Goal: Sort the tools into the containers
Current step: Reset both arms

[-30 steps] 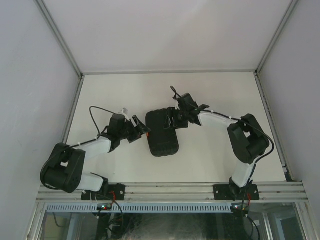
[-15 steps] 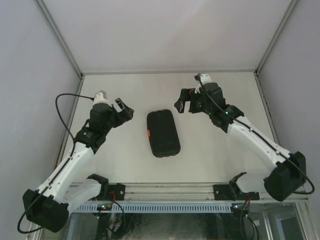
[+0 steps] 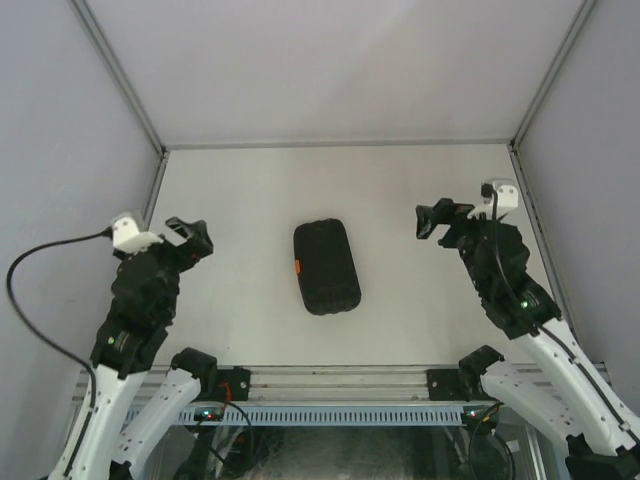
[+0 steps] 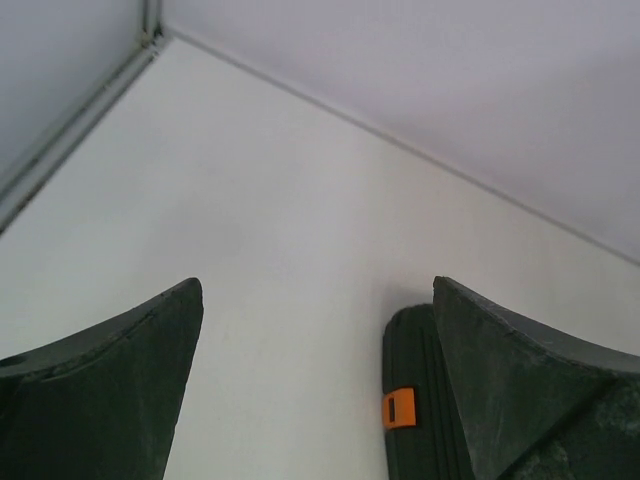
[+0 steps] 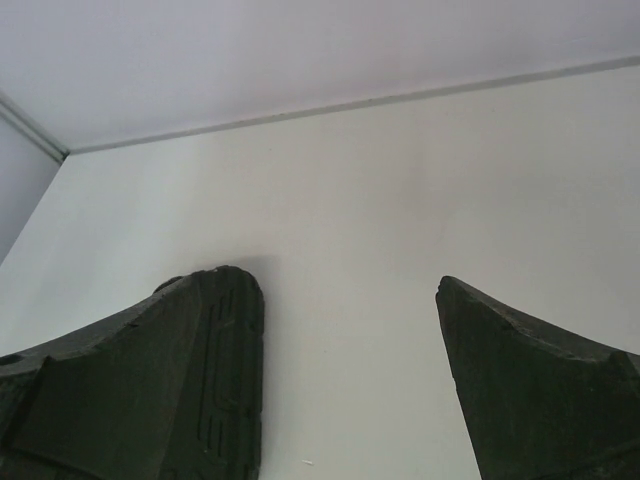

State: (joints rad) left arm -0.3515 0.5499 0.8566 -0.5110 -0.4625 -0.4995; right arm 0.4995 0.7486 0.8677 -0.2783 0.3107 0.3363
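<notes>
One black tool case (image 3: 326, 267) at the middle, just the one. One orange latch (image 3: 298, 267) on its left edge. Two grippers: left gripper (image 3: 190, 238) at the left, right gripper (image 3: 440, 216) at the right, two fingers apiece. One white table (image 3: 420, 180).

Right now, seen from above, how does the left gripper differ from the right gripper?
The left gripper stands on the side of the case that bears the orange latch; the right gripper stands on the plain side. The left gripper's own camera shows that latch, the right gripper's does not. Both grippers are open, hold nothing, and stand apart from the closed case.
</notes>
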